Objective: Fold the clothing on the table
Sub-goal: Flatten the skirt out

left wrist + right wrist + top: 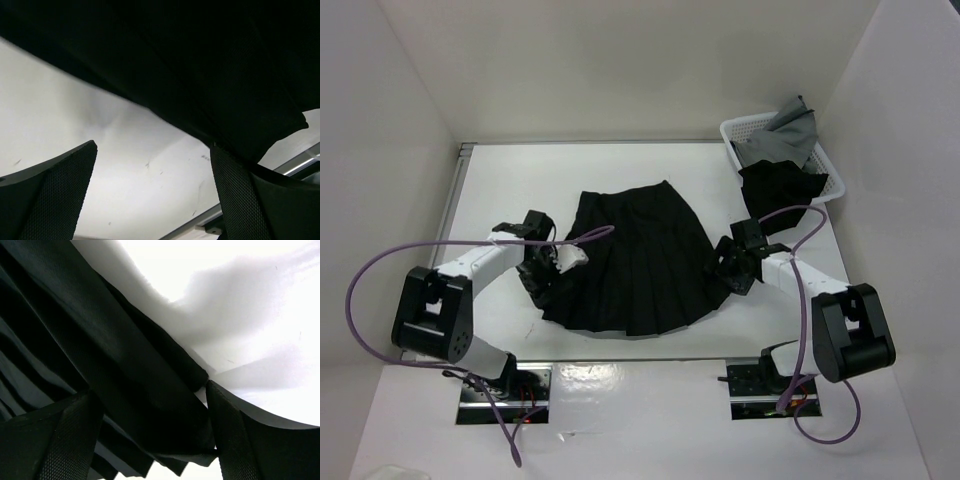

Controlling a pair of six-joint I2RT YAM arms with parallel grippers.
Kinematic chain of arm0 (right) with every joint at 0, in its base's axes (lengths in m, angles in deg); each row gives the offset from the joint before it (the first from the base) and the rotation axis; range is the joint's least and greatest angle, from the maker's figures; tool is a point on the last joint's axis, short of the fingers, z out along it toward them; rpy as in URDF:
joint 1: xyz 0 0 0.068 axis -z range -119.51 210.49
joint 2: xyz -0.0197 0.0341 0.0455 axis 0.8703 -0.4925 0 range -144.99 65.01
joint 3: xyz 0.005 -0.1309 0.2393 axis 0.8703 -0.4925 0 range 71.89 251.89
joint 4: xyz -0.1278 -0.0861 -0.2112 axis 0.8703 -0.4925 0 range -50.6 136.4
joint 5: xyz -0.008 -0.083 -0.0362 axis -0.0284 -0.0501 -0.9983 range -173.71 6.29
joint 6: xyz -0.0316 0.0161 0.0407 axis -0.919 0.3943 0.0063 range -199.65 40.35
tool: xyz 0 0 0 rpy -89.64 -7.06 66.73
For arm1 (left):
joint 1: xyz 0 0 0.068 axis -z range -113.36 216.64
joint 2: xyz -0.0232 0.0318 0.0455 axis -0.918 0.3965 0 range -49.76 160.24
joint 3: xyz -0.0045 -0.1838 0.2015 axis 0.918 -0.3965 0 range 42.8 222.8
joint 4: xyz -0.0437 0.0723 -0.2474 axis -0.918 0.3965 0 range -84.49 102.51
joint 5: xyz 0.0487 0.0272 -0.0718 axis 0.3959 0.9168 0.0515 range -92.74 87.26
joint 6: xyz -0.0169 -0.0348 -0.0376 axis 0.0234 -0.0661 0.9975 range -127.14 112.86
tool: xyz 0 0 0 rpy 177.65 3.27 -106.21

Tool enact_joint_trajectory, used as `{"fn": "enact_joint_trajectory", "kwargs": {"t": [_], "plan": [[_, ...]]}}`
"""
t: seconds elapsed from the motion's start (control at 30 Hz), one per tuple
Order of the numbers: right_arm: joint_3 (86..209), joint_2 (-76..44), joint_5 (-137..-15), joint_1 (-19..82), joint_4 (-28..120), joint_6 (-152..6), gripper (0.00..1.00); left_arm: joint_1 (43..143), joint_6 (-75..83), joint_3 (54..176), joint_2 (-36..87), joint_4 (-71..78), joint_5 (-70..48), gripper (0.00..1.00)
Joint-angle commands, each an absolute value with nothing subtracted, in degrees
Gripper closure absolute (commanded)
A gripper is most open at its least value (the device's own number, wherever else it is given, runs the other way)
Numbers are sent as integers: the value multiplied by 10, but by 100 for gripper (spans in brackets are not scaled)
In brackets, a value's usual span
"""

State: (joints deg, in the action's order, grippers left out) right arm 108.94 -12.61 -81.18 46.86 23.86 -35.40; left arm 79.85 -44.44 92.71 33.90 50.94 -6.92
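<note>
The clothing, a black pleated skirt (632,262), lies fanned out in the middle of the table (520,180), waistband towards the far side. My left gripper (546,266) is at the skirt's left hem. In the left wrist view it (152,146) is open over bare white tabletop, and the skirt (200,65) lies just beyond its fingertips. My right gripper (728,266) is at the skirt's right hem. In the right wrist view it (150,390) stands open, with folds of the skirt's edge (145,385) between its fingers, not pinched.
A white basket (828,172) stands at the back right corner, with a grey cloth (790,128) in it and another black garment (775,185) hanging over its near side. White panels wall the table on three sides. The arm bases and purple cables are at the near edge.
</note>
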Motion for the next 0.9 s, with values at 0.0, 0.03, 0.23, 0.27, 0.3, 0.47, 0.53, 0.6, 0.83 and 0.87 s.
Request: {"fn": "enact_joint_trajectory", "kwargs": {"t": [0.0,0.03,0.23,0.27,0.3,0.47,0.53,0.6,0.83,0.87], "plan": [[1075,-101,-803,464,228,-358,19,789,-483,943,372,519,-166,0],[1069,-100,-798,464,228,-358,25,789,-484,938,377,519,-182,0],[1069,-94,-792,459,228,-358,49,796,-500,924,348,514,-245,0],[1069,-94,-792,459,228,-358,58,796,-507,924,348,514,-251,2],[1069,-100,-792,459,228,-358,64,796,-514,924,348,514,-265,4],[1080,-118,-787,459,228,-363,97,803,-508,930,399,489,-271,35],[1085,-118,-787,459,228,-368,100,809,-502,930,431,481,-253,66],[1091,-110,-787,459,207,-369,100,804,-489,925,445,466,-231,95],[1129,27,-746,419,81,-332,100,750,-537,950,336,553,-135,100],[1129,50,-739,412,63,-311,100,750,-547,955,314,566,-104,100]]}}
